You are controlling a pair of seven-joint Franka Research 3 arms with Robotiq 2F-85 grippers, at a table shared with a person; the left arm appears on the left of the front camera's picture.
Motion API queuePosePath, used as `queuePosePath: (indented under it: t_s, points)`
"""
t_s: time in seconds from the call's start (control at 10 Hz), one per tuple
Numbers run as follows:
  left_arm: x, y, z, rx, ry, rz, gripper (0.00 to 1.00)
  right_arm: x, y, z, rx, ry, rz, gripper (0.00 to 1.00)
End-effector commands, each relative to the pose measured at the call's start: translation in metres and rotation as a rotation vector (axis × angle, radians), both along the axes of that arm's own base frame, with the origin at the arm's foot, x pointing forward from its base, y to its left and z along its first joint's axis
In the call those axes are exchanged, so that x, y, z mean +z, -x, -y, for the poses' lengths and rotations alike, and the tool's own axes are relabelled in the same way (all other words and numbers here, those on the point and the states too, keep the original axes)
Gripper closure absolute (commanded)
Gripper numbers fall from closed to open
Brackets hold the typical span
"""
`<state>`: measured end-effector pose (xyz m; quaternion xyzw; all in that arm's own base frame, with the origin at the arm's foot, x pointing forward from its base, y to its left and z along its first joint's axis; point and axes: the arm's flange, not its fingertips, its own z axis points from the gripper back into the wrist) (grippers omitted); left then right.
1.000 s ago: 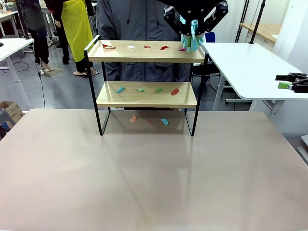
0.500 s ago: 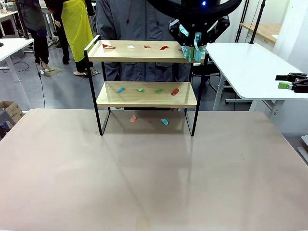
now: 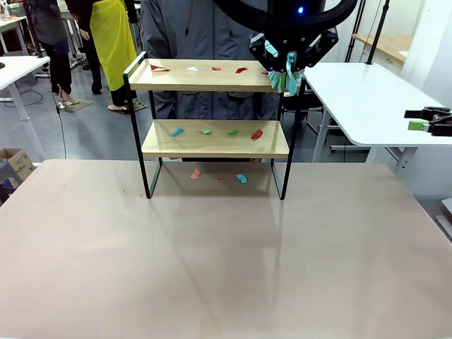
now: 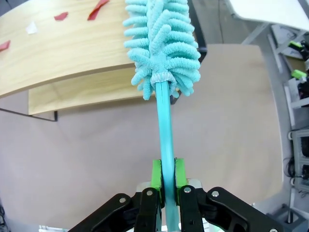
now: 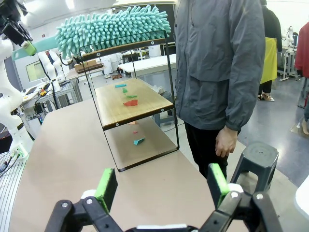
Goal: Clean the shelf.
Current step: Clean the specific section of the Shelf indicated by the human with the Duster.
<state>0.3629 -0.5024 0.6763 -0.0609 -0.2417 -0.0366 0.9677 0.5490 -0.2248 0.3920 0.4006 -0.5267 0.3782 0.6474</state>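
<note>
The shelf [image 3: 212, 85] stands at the far middle of our beige table [image 3: 226, 254]: two pale wooden boards in a thin black frame with raised side rails, long axis running left to right, open front toward us. Red, blue, green and white paper scraps [image 3: 176, 131] dot both boards and the table beneath. Our left gripper [image 4: 167, 169] is clamped on a teal chenille duster [image 4: 161, 43] at the top board's right end; our right gripper [image 5: 161, 186] stands with fingers spread and empty, a person in a grey jacket [image 5: 217, 63] beyond
</note>
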Motion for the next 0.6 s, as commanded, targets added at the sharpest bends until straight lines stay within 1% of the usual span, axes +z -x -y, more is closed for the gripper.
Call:
queuePosePath:
  t_s: [0.0, 0.2, 0.4, 0.5]
  points:
    - [0.002, -0.007, -0.022, 0.001, -0.048, -0.044, 0.87, 0.003, -0.001, -0.001, 0.001, 0.002, 0.005, 0.0]
    - [0.0, -0.012, -0.049, 0.023, -0.068, -0.084, 0.87, 0.003, -0.001, -0.001, 0.001, 0.002, 0.005, 0.0]
    - [0.004, -0.017, -0.085, 0.047, -0.086, -0.118, 0.87, 0.003, -0.001, -0.001, 0.001, 0.002, 0.005, 0.0]
    - [0.006, -0.02, -0.106, 0.06, -0.139, -0.14, 0.87, 0.003, -0.001, -0.001, 0.001, 0.002, 0.005, 0.0]
